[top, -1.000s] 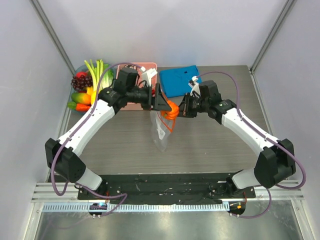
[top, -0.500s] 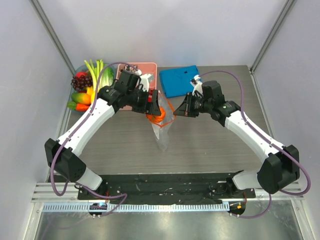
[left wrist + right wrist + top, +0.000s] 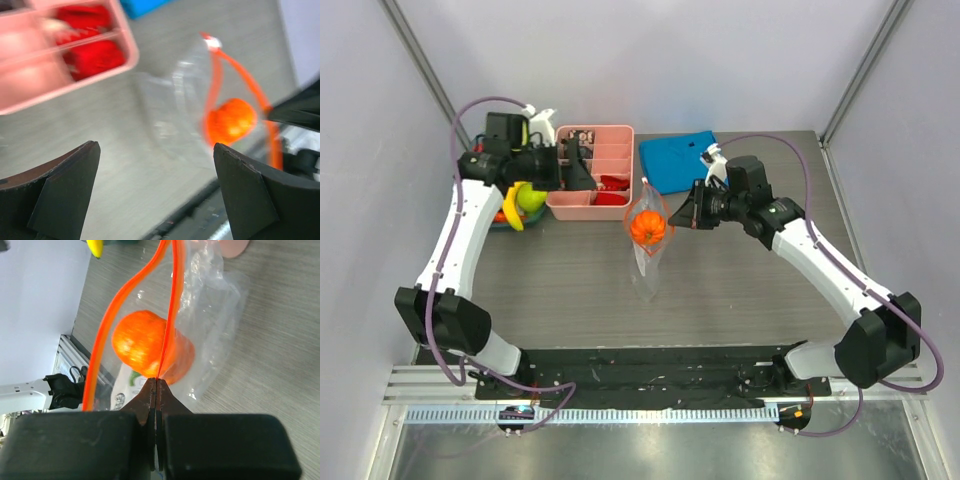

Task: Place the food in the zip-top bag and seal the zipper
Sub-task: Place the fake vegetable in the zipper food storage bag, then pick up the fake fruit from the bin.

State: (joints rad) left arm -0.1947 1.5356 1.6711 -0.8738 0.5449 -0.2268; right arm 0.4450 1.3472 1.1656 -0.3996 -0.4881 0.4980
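**One orange in, and a single pinch holding the bag up**

Here's the danger. The zip-top bag (image 3: 646, 270) hangs over the middle of the tabletop (image 3: 750, 300) from one pinch, with an orange piece (image 3: 647, 228) sitting inside just under the mouth. If that pinch slips on the slick zipper (image 3: 171, 300), the bag drops and the mouth folds shut. The orange's weight could also pull the opening narrow, and the next fruit would clip the rim. The rest of the food (image 3: 528, 198) waits at the far left, well apart from the bag, with the pink tray (image 3: 560, 208) lying between them, so a loose grip could shed a piece on the way.

Right pincer (image 3: 156, 384): jaws pressed together on the zipper strip at the bag's mouth. Left pincer (image 3: 157, 192): spread wide, nothing between its fingers, hovering over the tray beside the fruit pile.
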